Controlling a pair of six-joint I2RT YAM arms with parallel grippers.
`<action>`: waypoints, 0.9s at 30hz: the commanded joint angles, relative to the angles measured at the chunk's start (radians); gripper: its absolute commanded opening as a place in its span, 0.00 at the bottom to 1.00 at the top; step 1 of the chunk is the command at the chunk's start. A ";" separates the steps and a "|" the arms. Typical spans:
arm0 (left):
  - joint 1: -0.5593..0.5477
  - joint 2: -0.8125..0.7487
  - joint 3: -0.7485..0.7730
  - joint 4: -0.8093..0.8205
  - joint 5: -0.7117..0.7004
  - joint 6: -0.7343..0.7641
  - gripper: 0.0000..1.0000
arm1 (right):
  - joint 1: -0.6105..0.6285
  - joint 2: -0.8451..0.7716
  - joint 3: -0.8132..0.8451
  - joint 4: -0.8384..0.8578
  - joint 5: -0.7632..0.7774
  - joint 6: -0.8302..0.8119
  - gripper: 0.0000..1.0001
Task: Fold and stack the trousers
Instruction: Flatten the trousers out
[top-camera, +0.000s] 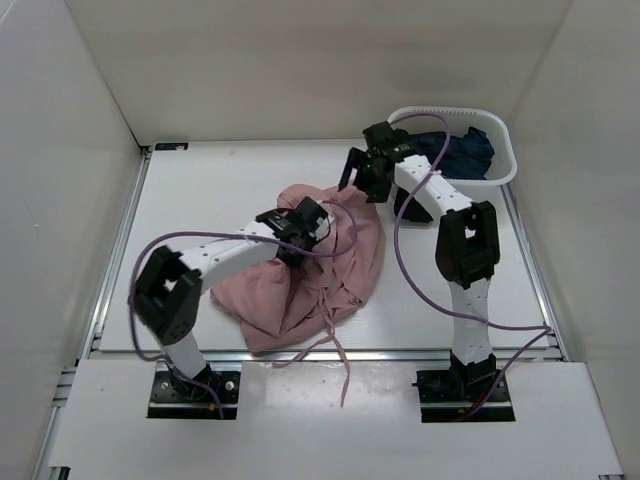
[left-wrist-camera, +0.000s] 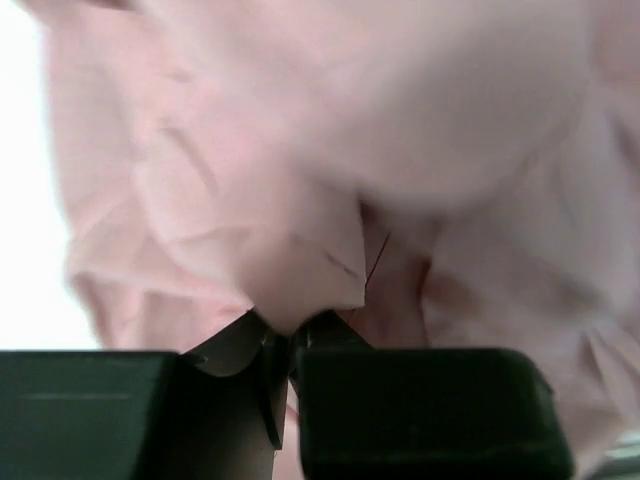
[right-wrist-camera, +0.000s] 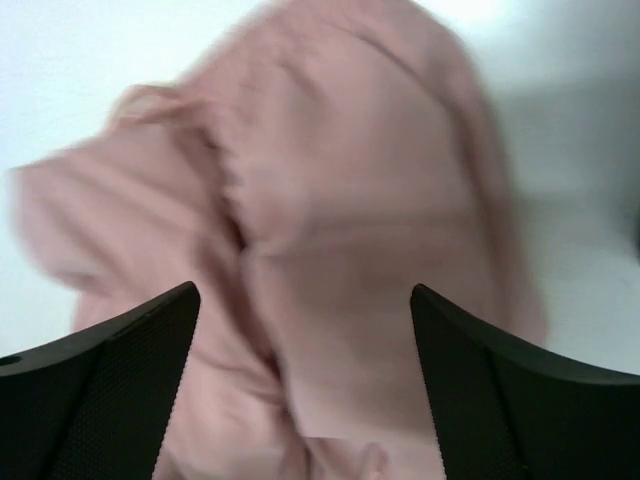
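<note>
Trousers (top-camera: 300, 285) heaped mid-table (top-camera: 200, 190). Left gripper (top-camera: 312, 232) on their middle, right gripper (top-camera: 362, 182) just behind them. Basket (top-camera: 508, 150) in far right corner, another garment (top-camera: 468, 150) in it.

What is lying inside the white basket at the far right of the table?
A dark navy-blue garment lies in the white basket. It covers the basket floor, so anything beneath it cannot be seen.
</note>
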 joint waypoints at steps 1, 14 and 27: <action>0.036 -0.219 0.009 -0.031 -0.030 -0.002 0.19 | 0.027 0.043 0.174 0.067 -0.157 -0.053 0.92; 0.531 -0.648 -0.241 -0.144 0.079 -0.002 0.16 | 0.247 0.349 0.478 0.035 -0.114 -0.234 0.99; 0.947 -0.634 -0.179 -0.076 0.002 -0.002 0.18 | 0.250 0.296 0.495 0.010 0.424 -0.145 0.00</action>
